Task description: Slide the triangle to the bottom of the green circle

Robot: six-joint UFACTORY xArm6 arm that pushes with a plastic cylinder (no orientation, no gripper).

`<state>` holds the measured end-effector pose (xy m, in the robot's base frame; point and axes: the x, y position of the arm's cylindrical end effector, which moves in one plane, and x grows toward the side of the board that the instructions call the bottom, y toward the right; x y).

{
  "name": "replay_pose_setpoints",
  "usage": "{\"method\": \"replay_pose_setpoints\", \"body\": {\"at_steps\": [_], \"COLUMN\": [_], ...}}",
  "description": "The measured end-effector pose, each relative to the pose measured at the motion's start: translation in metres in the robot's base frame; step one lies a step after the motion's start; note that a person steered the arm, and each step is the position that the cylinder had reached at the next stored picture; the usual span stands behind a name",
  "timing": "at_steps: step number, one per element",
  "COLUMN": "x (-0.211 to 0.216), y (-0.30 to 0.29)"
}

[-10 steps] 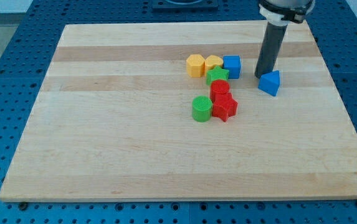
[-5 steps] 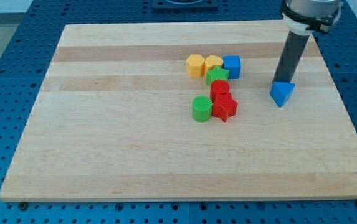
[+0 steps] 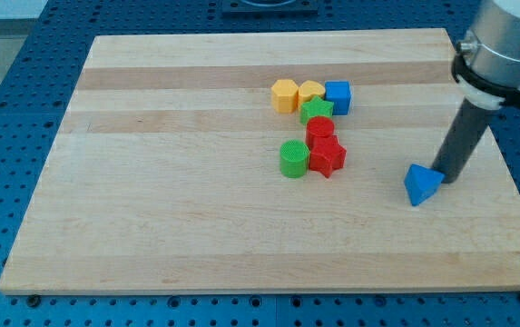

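The blue triangle [image 3: 421, 184] lies on the wooden board at the view's right, below the level of the other blocks. My tip [image 3: 445, 179] stands right against the triangle's right side, touching it. The green circle [image 3: 293, 158] sits near the board's middle, well to the left of the triangle, with a red star-like block [image 3: 328, 157] touching its right side.
Above the green circle is a cluster: a red round block [image 3: 320, 130], a green star [image 3: 317, 111], a blue cube [image 3: 338, 96] and two yellow blocks [image 3: 285, 94] [image 3: 310, 92]. The board's right edge [image 3: 500, 173] is close to my tip.
My tip has moved toward the view's bottom right, and the blue triangle has slid down and slightly right with it, from beside the blue cube's level to below the red blocks' level.
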<state>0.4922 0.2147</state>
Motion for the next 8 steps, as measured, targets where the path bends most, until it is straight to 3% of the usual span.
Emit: {"method": "replay_pose_setpoints", "body": {"at_steps": [2, 8], "x": [0.024, 0.019], "y": [-0.005, -0.096]}}
